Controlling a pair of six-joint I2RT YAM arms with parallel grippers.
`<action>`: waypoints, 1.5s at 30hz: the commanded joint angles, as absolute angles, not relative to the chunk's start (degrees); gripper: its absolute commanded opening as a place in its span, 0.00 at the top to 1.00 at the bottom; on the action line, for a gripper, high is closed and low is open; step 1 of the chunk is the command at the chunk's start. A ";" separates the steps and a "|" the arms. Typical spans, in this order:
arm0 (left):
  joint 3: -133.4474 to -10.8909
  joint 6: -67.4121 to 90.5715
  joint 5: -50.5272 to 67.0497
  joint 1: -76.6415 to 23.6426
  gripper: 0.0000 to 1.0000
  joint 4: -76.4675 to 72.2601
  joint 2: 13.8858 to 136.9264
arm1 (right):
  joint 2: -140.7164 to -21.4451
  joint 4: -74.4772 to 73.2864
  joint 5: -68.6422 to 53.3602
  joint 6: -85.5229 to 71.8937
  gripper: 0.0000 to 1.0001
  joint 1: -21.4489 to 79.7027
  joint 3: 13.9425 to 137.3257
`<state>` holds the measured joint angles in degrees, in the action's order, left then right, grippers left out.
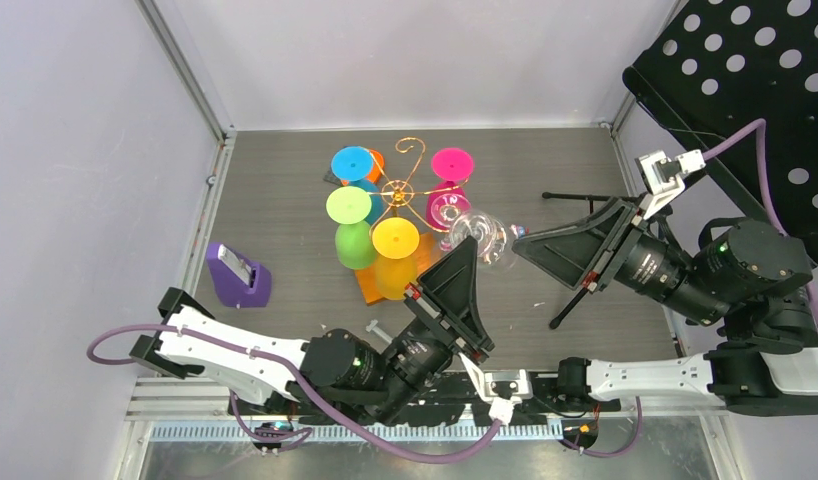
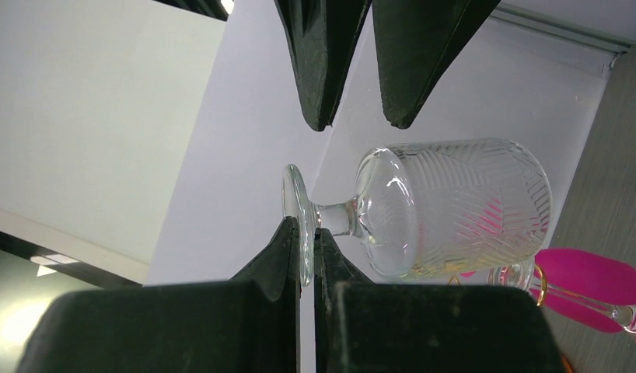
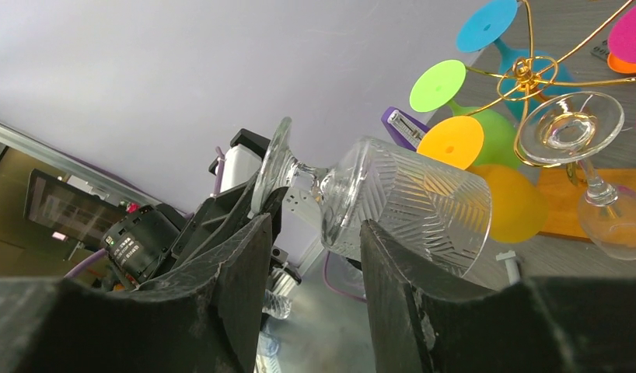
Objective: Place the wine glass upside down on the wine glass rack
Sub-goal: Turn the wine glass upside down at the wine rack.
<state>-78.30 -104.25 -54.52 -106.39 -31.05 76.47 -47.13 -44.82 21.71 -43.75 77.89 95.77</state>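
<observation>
Now | left tool (image 2: 305, 229) clamped on wine glass (image 2: 455, 206) foot | right tool (image 3: 315, 225) apart, close beside it

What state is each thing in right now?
wine glass: off the rack, upside down in the air, held by its foot.
left gripper: shut on the wine glass's foot.
right gripper: open, close beside the wine glass.
wine glass rack: upright, carrying glasses.
coloured glasses: hung upside down on the rack.
</observation>
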 commanded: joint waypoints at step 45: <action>-78.31 -104.25 -55.64 -106.47 0.72 -32.77 79.24 | -48.15 -46.01 23.77 -44.19 0.95 78.05 95.82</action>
<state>-77.38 -103.13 -56.25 -106.39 -25.69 79.66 -48.80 -45.98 20.64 -45.23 77.78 93.97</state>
